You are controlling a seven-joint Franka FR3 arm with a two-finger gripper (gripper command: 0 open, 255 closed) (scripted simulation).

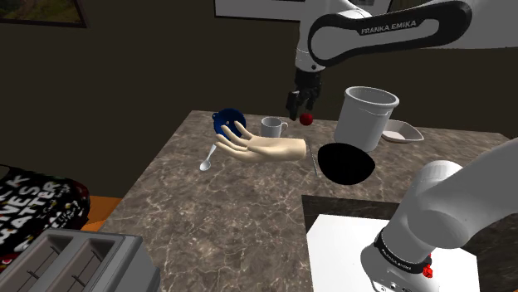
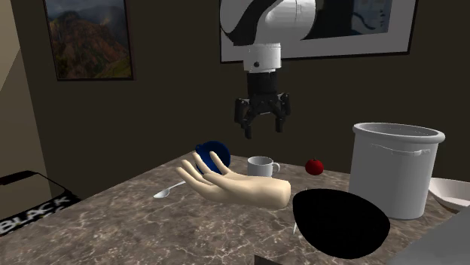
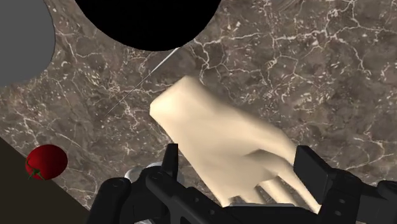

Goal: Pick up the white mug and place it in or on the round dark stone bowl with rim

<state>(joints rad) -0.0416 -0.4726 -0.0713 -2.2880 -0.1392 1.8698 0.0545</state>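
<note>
Dark bowl (image 2: 339, 222) sits nearest on the bench (image 2: 151, 233). It renders flat black, so depth is unreadable and release height is a guess. Tall white bucket (image 2: 395, 169) crowds its far side. Mannequin hand (image 2: 241, 187) lies just in front of the white mug (image 2: 260, 166); contact unclear. Jaws are spread, empty, hovering roughly over the mug. Risks: a finger clips the hand on descent and tips the mug, or the carry snags the hand. Red fruit (image 2: 314, 166) behind could get knocked.

Countertop (image 1: 241, 207) brown veined marble; model hand (image 1: 270, 149) smooth, matt; red fruit (image 1: 307, 119) glossy; white mug (image 1: 271, 127) smooth.
</note>
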